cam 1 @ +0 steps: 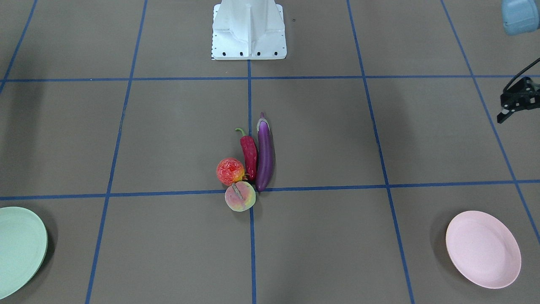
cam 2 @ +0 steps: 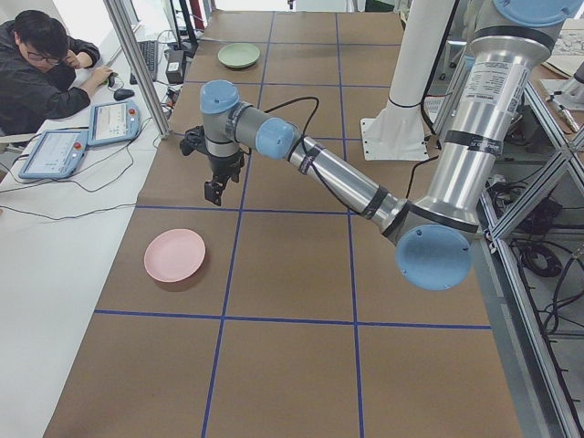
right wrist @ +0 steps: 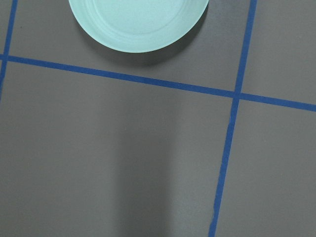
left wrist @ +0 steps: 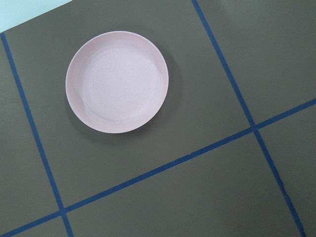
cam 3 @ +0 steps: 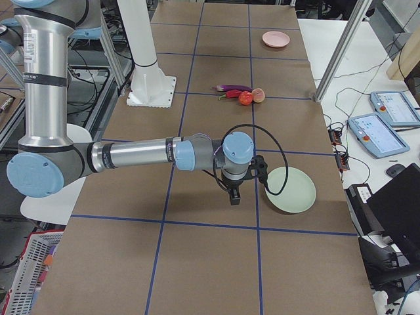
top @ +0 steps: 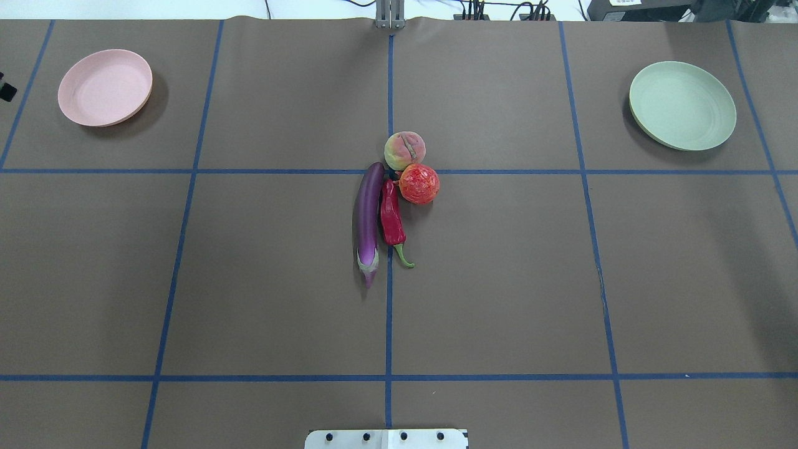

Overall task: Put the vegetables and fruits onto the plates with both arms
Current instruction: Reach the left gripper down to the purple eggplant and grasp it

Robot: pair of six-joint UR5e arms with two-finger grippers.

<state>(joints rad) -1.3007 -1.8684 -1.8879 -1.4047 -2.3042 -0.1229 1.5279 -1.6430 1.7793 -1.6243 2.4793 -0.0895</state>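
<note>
Four pieces of produce lie bunched mid-table, well apart from both plates: one long glossy purple eggplant (top: 369,215), one wrinkled dark-red chili pepper (top: 391,218) just beside it, one round red-and-yellow pomegranate-like fruit (top: 419,183) and one round pink-yellow peach (top: 404,150) (these two sit at the chili's tip end). You have two round plastic plates: one pale pink (top: 105,87), one pale mint green (top: 682,105). The left gripper (cam 2: 213,195) hangs near the pink plate and the right gripper (cam 3: 234,198) near the green; both claws are wide open.

Even overhead light; soft shadow beside pink plate (top: 105,87).
</note>
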